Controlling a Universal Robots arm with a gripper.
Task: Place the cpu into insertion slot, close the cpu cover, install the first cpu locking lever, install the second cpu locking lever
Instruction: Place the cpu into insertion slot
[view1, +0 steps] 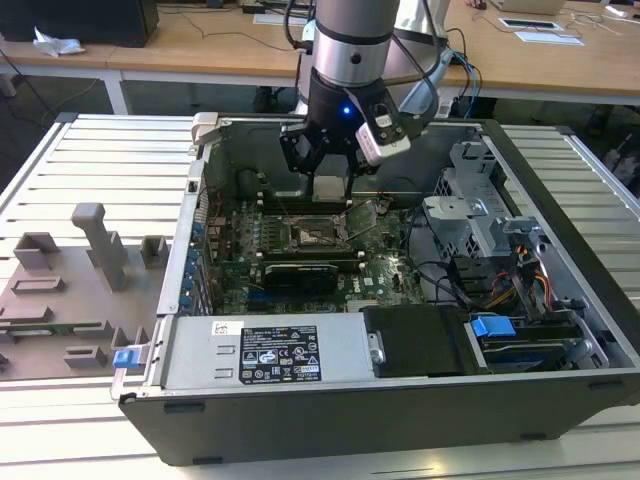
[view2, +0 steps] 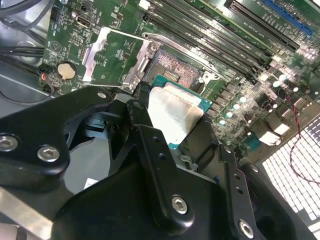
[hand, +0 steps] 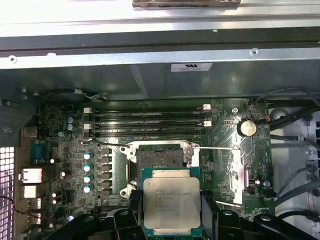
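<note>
My gripper (view1: 330, 186) hangs inside the open computer case, shut on the cpu (hand: 171, 202), a flat square chip with a silver-grey top and green edge. In both wrist views black fingers (hand: 134, 202) press its two sides, and the cpu (view2: 175, 112) hovers just short of the insertion slot (view2: 172, 67). The slot (hand: 160, 157) is a dark square socket on the green motherboard (view1: 390, 275), bare inside. The cpu cover (view2: 142, 57), a silvery frame with a square window, lies flipped open beside the socket. In the exterior view the socket (view1: 315, 235) sits just below the gripper.
Long black memory slots (hand: 150, 120) run along the far side of the socket. Cables and a metal drive cage (view1: 480, 215) fill the case at the exterior view's right. A silver-grey box (view1: 415, 340) lies along the front. Grey fixture blocks (view1: 95, 245) stand outside at the exterior view's left.
</note>
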